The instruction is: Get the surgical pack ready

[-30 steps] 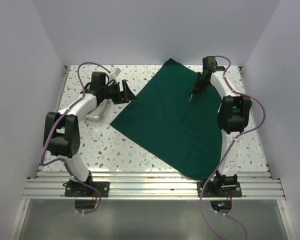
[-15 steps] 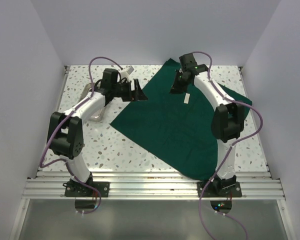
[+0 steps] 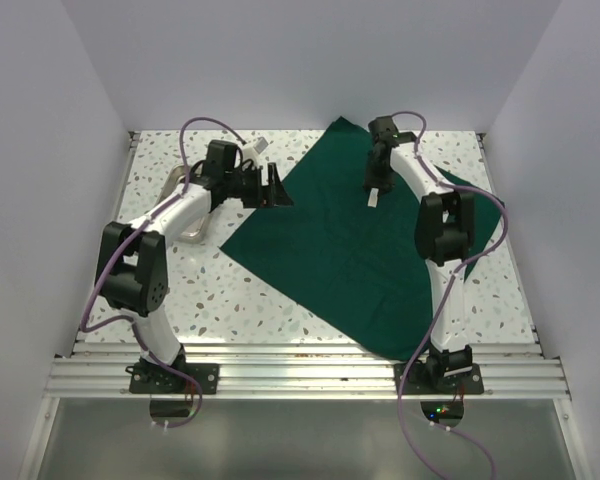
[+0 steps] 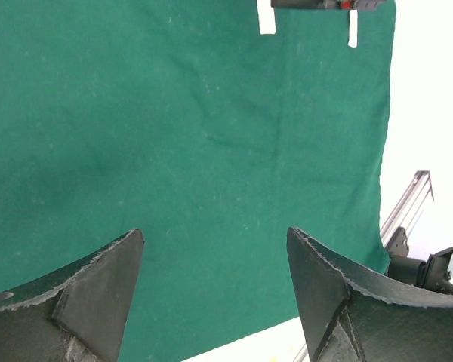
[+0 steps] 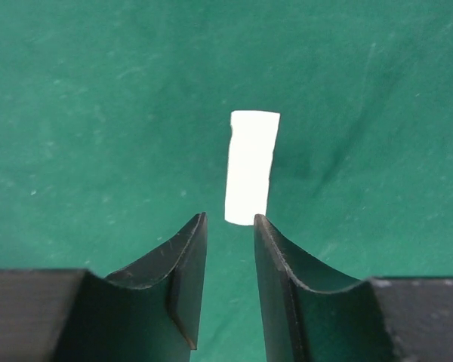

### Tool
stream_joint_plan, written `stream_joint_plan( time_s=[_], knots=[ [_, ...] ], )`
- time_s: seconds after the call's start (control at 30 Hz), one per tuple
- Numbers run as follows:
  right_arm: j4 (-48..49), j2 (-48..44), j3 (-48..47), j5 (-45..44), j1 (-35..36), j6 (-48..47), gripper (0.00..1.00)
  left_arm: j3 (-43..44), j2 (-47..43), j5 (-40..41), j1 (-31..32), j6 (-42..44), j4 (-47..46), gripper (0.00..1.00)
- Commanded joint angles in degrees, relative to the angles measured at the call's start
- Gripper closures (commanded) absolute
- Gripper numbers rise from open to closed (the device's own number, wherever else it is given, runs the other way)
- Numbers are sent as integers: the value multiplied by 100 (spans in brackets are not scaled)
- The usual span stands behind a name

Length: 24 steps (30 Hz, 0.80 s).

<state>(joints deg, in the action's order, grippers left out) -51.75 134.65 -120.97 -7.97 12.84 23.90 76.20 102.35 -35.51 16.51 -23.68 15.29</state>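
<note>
The right tool (image 5: 229,217), jaws a narrow slit apart and empty, hangs over a white strip (image 5: 252,166) on the surgical pack (image 3: 330,250), which lies spread flat from the far edge of the bench (image 3: 210,290) to its near edge. Closing low may pinch fabric too and ruck it, since the wide-open left tool (image 4: 215,231) pins nothing.

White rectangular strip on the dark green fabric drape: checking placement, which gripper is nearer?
Right. Right gripper hovers over the white strip; left gripper is at the drape's left edge.

White arms (image 3: 175,212) with black joints (image 3: 130,272), purple cables (image 3: 204,123).
</note>
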Motion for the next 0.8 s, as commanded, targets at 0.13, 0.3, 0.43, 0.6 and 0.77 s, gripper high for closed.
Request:
stream_joint_plan(
  time_s=[0.13,0.3,0.43,0.6,0.77],
  knots=[
    [341,-53,169,252,-308,-158,56,175,154,-44,-25,206,123,20],
    [656,-44,477,602,-317,-193,55,307,268,-97,-25,206,159,20],
    [894,-18,688,788,-344,-105,56,316,330,-158,-34,197,159,20],
    [1175,0,855,1297,-414,53,61,316,330,-176,-69,224,176,20],
    [1281,131,873,1499,-466,220,63,255,304,-202,-148,232,176,20]
  ],
)
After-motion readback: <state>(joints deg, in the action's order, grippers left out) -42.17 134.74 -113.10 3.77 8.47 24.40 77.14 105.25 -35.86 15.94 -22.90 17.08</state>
